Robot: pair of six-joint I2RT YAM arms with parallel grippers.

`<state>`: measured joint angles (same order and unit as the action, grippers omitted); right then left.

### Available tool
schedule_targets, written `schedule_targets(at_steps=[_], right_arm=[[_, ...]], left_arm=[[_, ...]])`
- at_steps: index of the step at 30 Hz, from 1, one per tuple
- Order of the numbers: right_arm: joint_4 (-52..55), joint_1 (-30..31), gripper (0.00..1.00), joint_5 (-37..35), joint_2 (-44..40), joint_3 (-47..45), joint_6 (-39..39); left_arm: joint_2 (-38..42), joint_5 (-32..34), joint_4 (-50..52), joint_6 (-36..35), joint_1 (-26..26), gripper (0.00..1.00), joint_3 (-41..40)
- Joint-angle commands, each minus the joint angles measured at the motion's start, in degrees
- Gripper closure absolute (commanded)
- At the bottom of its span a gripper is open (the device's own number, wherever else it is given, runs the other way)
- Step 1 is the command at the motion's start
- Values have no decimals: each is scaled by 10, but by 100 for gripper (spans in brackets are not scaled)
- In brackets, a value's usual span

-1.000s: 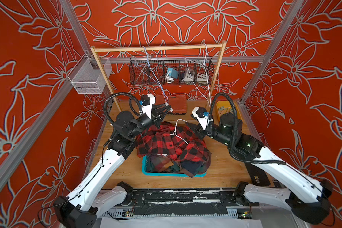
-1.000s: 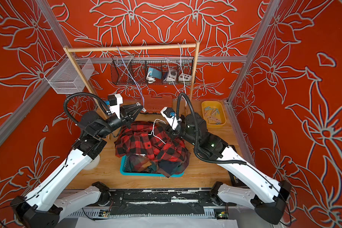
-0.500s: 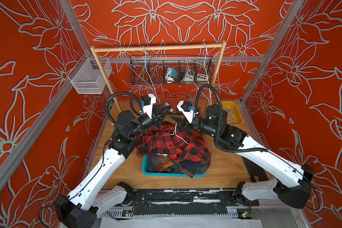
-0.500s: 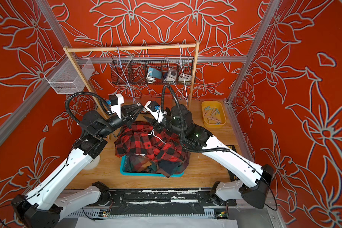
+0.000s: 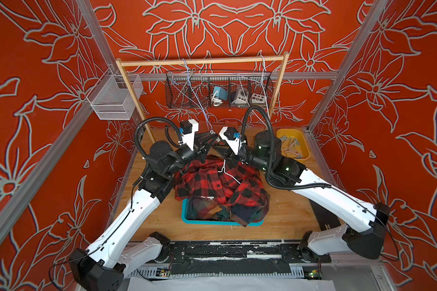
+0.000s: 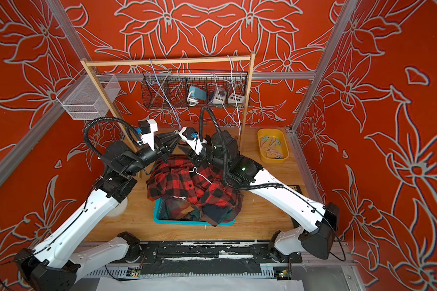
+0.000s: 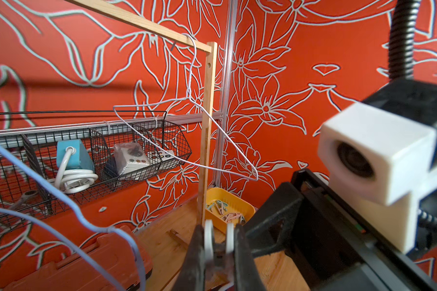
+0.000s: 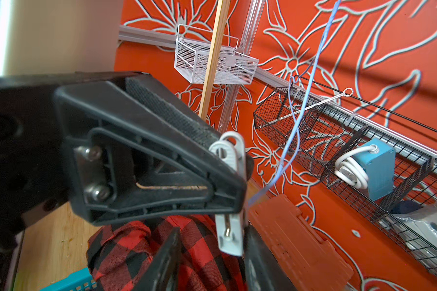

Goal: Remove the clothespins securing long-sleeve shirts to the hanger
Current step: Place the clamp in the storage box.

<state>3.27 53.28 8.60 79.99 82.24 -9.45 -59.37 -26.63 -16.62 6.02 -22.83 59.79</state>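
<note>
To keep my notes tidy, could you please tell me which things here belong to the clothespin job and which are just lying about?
Job: white clothespin in the left claw, right claw, red plaid shirt, wire hanger, yellow tray of clothespins.
Lying about: black wire basket, white mesh basket, orange case, blue box.

A cream-white clothespin [image 8: 230,226] is pinched near its handle end in my left claw [image 7: 218,247]. The red-and-black shirt [image 5: 212,181] lies crumpled on top of the dark check shirts [image 5: 205,211]. More pastel clothespins [image 5: 292,148] lie in the yellow tray [image 5: 288,130].
</note>
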Motion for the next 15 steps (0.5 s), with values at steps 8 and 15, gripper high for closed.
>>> schedule_targets(at_steps=[8, 15], right_arm=[[-40, 4, 58, -25, 14, 23, -1], [-49, 4, 56, -62, 9, 14, -3]], left_arm=[[0, -18, 1, -3, -2, 100, 15], [0, -13, 6, -8, -2, 100, 15]])
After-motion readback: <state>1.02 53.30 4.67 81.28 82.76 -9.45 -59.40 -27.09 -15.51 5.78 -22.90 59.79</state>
